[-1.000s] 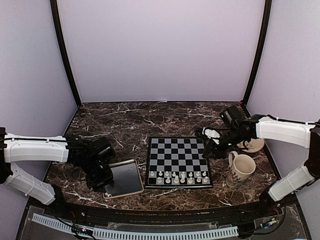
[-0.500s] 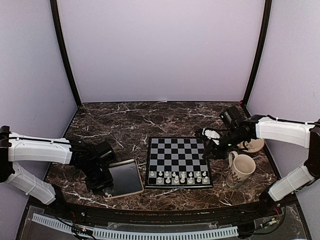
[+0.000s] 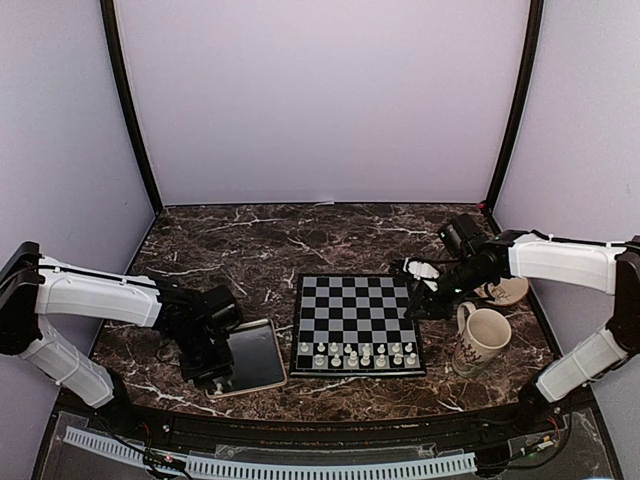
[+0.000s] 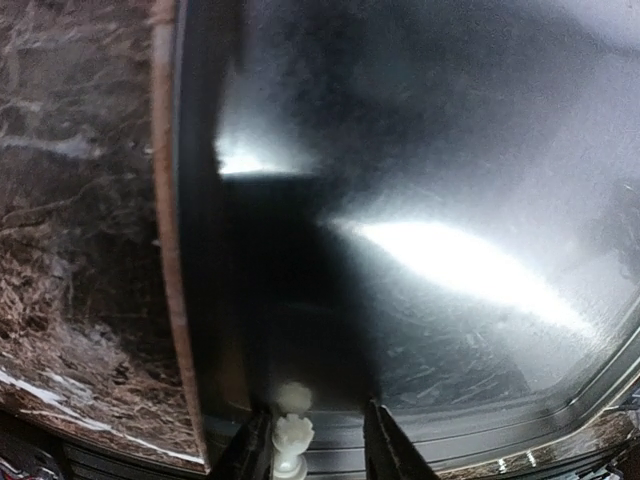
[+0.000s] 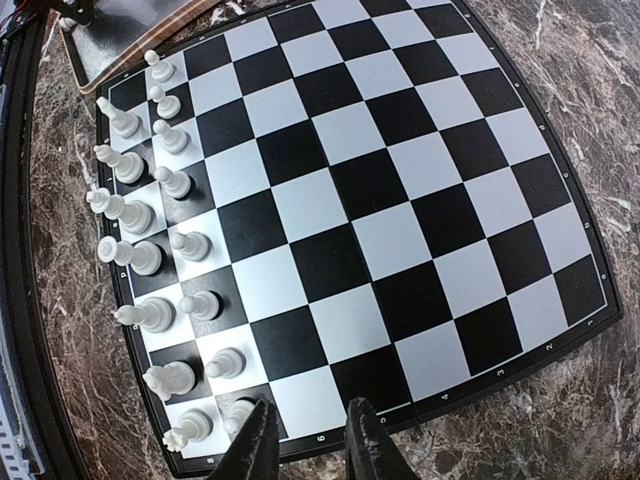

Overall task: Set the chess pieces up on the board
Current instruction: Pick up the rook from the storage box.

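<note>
left fingers (image 3: 213,372) sit left of the board (image 3: 357,323), low over the near-left corner of a metal tray (image 3: 255,350) that lies just beside the board's left edge on the bench (image 3: 250,250). in the left wrist view they are partly open, with one loose piece (image 4: 291,440) between them. it's whitish with a knobby top and sits on the tray surface close to the rim. the piece is right against the finger on the picture's left, with a clear gap to the other finger, so it's not clamped. can't tell if it is upright or lying down.

right fingers (image 3: 420,303) hang over the board's right edge, toward the near-right corner. there's a narrow gap between them and nothing in it. the right wrist view shows the board's border and corner squares under the tips.

the rest of the chess pieces (image 5: 150,260) are on the board in two rows along its near edge, about fifteen, all upright. the nearest piece is lower and nearer the front than the right fingers' tips, not touching. the other squares are bare.

a mug (image 3: 482,338) is on the bench right of the board, near the right fingers.
</note>
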You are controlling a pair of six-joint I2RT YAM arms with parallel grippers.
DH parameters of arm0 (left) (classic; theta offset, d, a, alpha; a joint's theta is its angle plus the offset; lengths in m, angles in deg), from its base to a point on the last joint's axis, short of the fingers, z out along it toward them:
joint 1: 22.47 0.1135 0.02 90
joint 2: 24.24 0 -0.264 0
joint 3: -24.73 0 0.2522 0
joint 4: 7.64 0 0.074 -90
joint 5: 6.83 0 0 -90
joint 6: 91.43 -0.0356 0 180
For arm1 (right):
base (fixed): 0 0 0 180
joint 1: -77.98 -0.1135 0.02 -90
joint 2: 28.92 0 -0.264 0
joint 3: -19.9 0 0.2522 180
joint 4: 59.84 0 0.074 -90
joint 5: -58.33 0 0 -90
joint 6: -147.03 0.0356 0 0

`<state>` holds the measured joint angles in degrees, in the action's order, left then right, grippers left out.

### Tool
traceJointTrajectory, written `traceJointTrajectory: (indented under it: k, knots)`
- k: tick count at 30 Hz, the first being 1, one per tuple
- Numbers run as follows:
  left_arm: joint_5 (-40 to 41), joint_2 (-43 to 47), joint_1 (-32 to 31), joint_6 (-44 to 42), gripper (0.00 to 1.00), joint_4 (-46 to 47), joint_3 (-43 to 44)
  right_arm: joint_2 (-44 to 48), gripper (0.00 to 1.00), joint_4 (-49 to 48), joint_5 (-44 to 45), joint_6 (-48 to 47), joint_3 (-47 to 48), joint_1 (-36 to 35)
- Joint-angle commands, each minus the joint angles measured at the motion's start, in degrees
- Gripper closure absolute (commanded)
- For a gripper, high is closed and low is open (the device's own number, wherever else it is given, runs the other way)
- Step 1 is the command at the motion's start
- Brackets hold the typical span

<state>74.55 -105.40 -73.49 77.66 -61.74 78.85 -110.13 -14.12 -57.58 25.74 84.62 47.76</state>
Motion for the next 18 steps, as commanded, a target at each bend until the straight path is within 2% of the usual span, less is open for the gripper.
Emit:
traceJointTrajectory:
  k: [1,10,18]
  knots:
    - [1.85,-2.40,-0.26,-5.23,0.68,-0.63,2.73,-0.70,0.75,-0.28,-0.28,-0.68,-0.32,0.47]
    - [1.56,-3.94,-0.77,-12.93,0.66,-7.02,4.08,-1.71,0.75,0.11,-0.63,-0.76,0.02,0.42]
    - [2.92,-7.71,-2.81,-23.75,0.66,-12.64,6.85,-2.27,0.75,0.37,-0.90,-1.03,0.25,0.42]
